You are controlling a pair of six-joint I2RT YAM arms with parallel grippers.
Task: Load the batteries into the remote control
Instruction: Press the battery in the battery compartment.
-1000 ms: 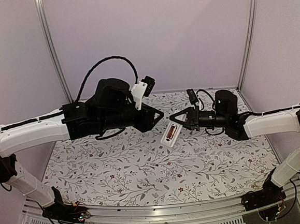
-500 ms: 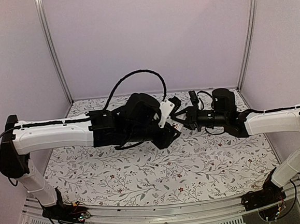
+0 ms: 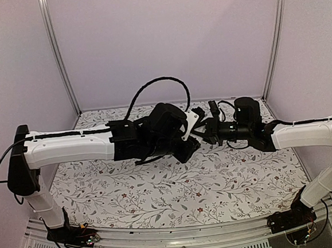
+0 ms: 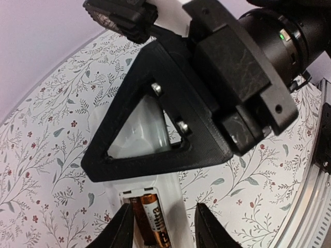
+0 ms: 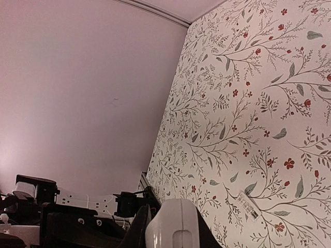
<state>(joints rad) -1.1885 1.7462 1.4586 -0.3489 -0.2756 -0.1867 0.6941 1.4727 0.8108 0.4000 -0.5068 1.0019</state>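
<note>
Both arms stretched inward, left arm (image 3: 70,146) far across, right arm (image 3: 305,133) meeting it over flowered cloth (image 3: 216,183). Clamped in right gripper (image 5: 171,230): white remote (image 4: 173,199), recess up. Fingers of left gripper (image 4: 165,225) spread, straddling recess end — battery (image 4: 150,222) seated inside.

High rear view; close wrist views share the remote control (image 4: 176,206).

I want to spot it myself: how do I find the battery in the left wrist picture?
Find the flowery tablecloth, then the white remote control at the bottom middle of the picture. The battery lies in its open recess: a copper-and-black cylinder, the only coloured thing on the white plastic.
</note>
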